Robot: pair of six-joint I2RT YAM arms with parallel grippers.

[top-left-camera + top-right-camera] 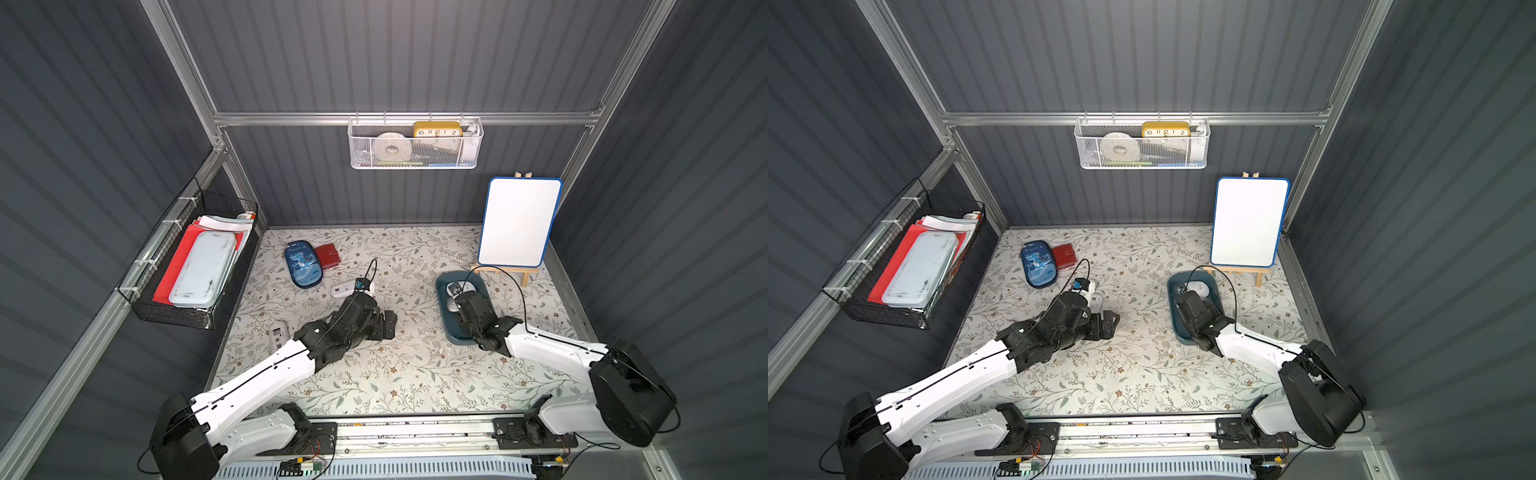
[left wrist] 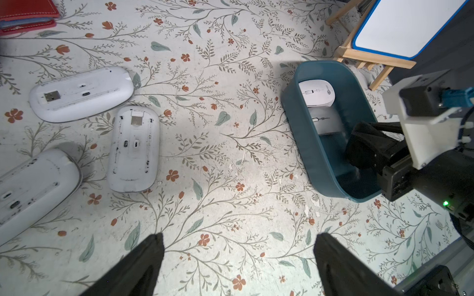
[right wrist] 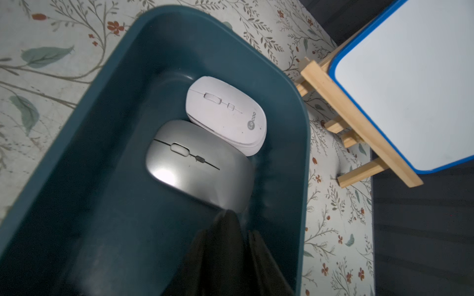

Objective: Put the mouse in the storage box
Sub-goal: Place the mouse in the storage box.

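The storage box (image 1: 441,301) (image 1: 1172,309) (image 2: 302,133) (image 3: 115,84), dark teal, sits at the table's right. Inside it lie a white mouse (image 3: 225,114) (image 2: 316,93) and a silver mouse (image 3: 197,164) (image 2: 324,123). My right gripper (image 3: 230,217) (image 2: 357,151) is partly shut inside the box with something dark between its fingers, and its tips rest against the silver mouse's rear edge. Three white mice lie upside down on the table: one mouse (image 2: 82,94), a second mouse (image 2: 133,148) and a third mouse (image 2: 33,189). My left gripper (image 2: 238,241) (image 1: 384,326) hangs open over bare tablecloth between them and the box.
A whiteboard on a wooden easel (image 1: 517,222) stands just behind the box. A blue pencil case (image 1: 304,264) and a red wallet (image 1: 327,255) lie at the back left. A white mesh basket (image 1: 415,145) hangs on the back wall, a black wire basket (image 1: 191,266) on the left wall.
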